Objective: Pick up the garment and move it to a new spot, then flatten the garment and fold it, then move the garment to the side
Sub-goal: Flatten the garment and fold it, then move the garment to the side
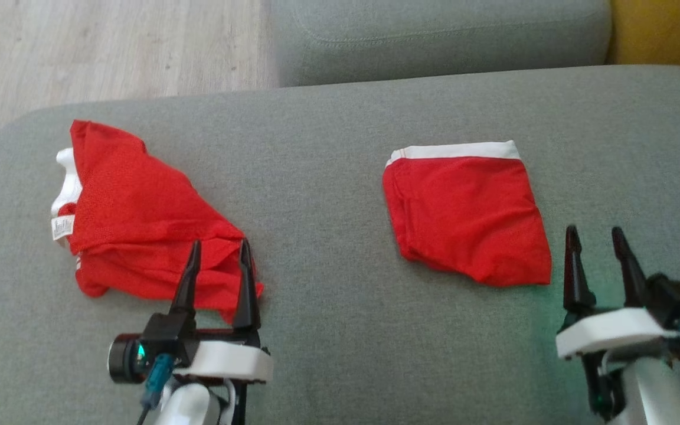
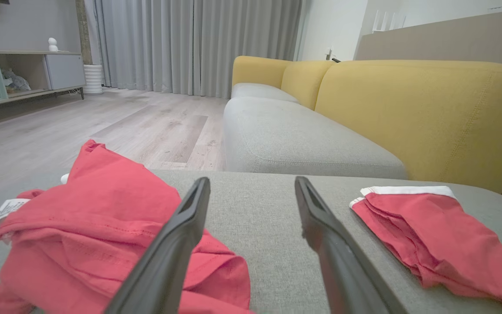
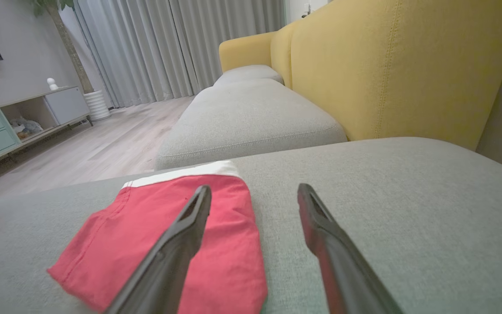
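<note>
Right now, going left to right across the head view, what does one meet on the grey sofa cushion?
crumpled red garment → folded red garment → right gripper. The left gripper stands in front of the crumpled garment's right part, so it is left out of the order.

L gripper (image 1: 220, 243) and R gripper (image 1: 594, 231) are seen at approx. equal height, fingers pointed fwd, jaws of each spread wide w/ nothing clamped betw. them.
</note>
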